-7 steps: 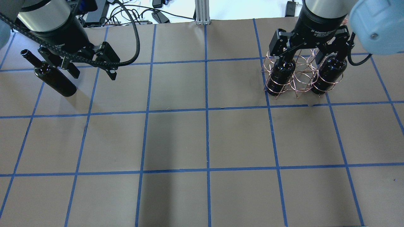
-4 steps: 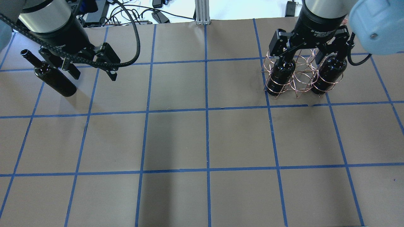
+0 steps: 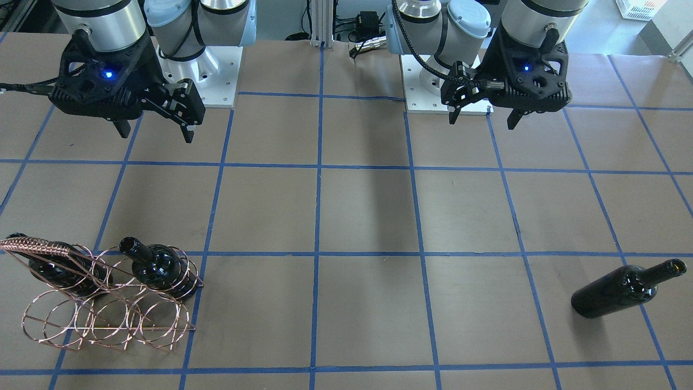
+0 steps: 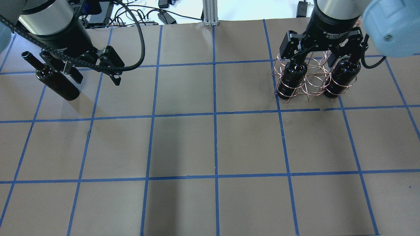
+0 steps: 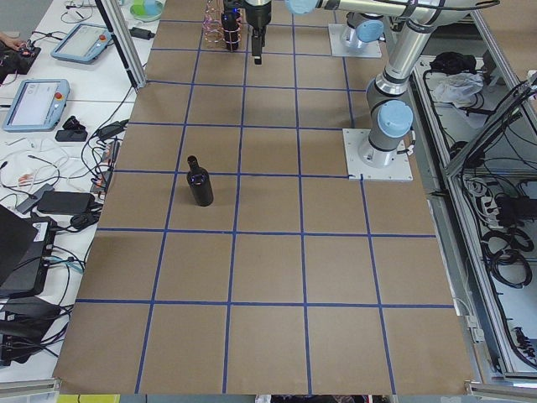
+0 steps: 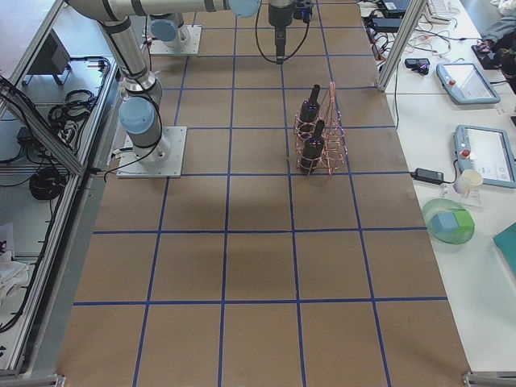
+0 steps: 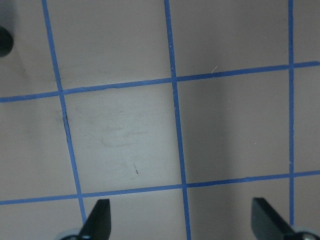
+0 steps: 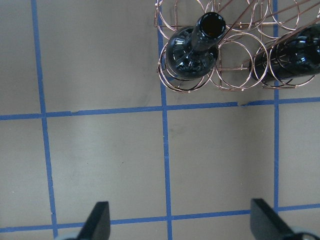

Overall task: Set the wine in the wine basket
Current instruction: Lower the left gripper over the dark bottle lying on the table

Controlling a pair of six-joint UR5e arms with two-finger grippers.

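The wine (image 4: 56, 80) is a dark glossy bottle that stands upright by itself at the far left; it also shows in the front view (image 3: 617, 292), the left side view (image 5: 200, 185) and at a corner of the left wrist view (image 7: 3, 42). The copper wire wine basket (image 4: 313, 86) stands at the far right (image 3: 108, 319) (image 8: 226, 82) with two identical bottles (image 4: 292, 80) (image 4: 341, 78) upright in its outer rings; its middle ring is empty. My left gripper (image 4: 97, 79) is open and empty, held high beside the lone bottle. My right gripper (image 4: 313, 57) is open and empty, high beside the basket.
Brown paper with a blue tape grid covers the table. Cables and power bricks (image 4: 164, 16) and an aluminium post (image 4: 210, 13) lie past the far edge. The arm base plates (image 3: 219, 81) (image 3: 433, 92) sit at the robot side. Tablets (image 5: 33, 101) lie on a side bench.
My left gripper has drifted very slightly. The bottles, the basket and the right gripper have not moved.
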